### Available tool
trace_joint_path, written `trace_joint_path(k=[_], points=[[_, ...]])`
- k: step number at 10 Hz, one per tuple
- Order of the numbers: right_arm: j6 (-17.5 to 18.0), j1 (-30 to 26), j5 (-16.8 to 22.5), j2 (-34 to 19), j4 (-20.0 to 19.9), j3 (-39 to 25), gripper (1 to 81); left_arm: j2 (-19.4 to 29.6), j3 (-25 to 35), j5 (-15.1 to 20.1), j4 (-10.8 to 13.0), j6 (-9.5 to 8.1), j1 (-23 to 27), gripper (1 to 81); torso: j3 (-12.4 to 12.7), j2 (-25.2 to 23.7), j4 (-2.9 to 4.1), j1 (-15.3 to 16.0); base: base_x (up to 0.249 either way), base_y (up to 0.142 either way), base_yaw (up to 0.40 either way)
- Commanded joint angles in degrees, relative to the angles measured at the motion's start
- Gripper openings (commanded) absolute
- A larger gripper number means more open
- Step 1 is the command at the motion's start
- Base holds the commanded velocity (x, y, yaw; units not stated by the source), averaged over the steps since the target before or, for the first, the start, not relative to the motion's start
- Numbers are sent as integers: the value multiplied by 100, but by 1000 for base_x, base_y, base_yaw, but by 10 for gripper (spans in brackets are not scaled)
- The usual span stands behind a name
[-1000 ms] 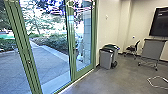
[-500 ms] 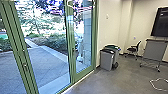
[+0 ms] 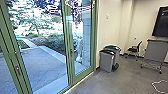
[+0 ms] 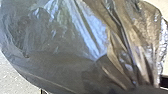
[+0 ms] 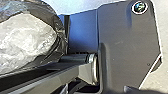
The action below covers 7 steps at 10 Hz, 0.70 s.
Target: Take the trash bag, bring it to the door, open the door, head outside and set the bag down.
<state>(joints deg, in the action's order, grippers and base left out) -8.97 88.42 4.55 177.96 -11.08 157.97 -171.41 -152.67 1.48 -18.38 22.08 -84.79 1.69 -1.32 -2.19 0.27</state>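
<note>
The dark, shiny trash bag (image 4: 65, 45) looms large in the left wrist view, its plastic drawn into pleats that meet at my left gripper (image 4: 141, 89), which is shut on it. Dark plastic of the bag (image 5: 50, 12), beside a whitish crumpled part, also shows in the right wrist view, next to the robot's own plate and bar. In the head view, tall green-framed glass doors (image 3: 67, 47) stand ahead, with a handle (image 3: 18, 70) on the left frame and another at the middle frame.
Grey bins (image 3: 107, 60) stand against the wall right of the doors. Further right are a black chair (image 3: 133, 50), a wheeled stand (image 3: 155, 51), a dark screen (image 3: 160, 22) and a white cable (image 3: 160, 83) on the floor. Paving (image 3: 46, 66) and plants lie beyond the glass.
The head camera has moved with the robot: the left door frame sits further left, while the chair and stand appear further right.
</note>
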Motion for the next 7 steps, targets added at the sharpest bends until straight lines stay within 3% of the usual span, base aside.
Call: trace_joint_path(k=[1, 7], points=[[-43, -311, 407, 102, 45, -65, 811, 10, 18, 310, 37, 25, 353, 10, 0, 0, 0, 0, 180, -68, 0], [-43, -329, 407, 102, 45, -65, 811, 10, 18, 310, 45, 25, 353, 10, 0, 0, 0, 0, 180, -73, 0]])
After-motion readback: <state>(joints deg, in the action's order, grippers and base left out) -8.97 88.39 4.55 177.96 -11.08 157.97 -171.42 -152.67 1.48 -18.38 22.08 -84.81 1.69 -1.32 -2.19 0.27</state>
